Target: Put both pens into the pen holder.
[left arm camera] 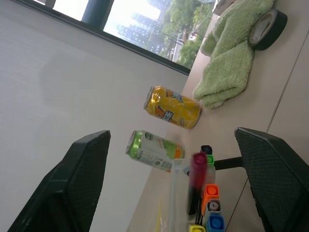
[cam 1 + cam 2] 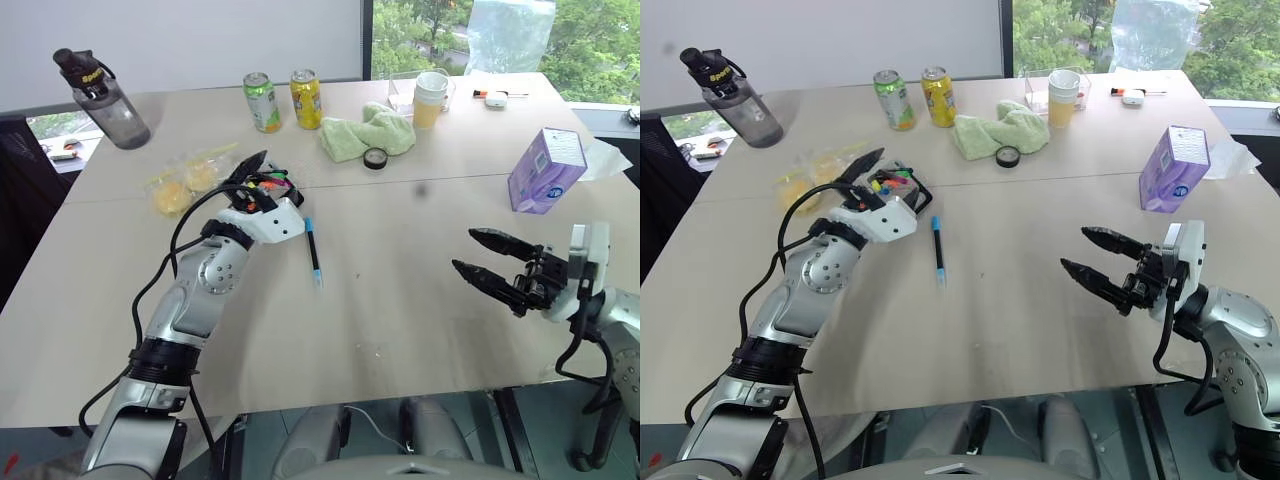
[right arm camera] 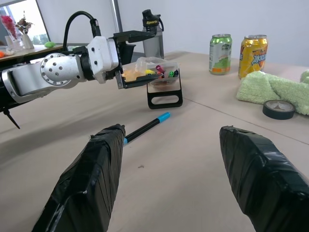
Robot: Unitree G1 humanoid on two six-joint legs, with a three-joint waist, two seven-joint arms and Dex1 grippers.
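Observation:
The pen holder [image 3: 165, 99], a small black case on a loop-shaped frame, stands left of the table's middle with bright markers in it. A dark pen with a pink-red end [image 1: 198, 166] stands among those markers. My left gripper [image 2: 262, 180] hovers at the holder, open, one finger above it and one at its side, with the pink-ended pen between the fingers and untouched. The other pen [image 2: 313, 252], black with a light-blue cap and tip, lies flat on the table just right of the holder. My right gripper [image 2: 480, 252] is open and empty, hanging over the table's right side well away from the blue-tipped pen.
A water bottle [image 2: 105, 95] stands far left. Two cans [image 2: 262, 100], a green cloth [image 2: 368, 130], a black tape roll [image 2: 375, 158] and stacked cups [image 2: 430, 97] sit along the back. A purple tissue box [image 2: 545, 170] is at the right, and a bag of yellow items [image 2: 185, 180] beside the holder.

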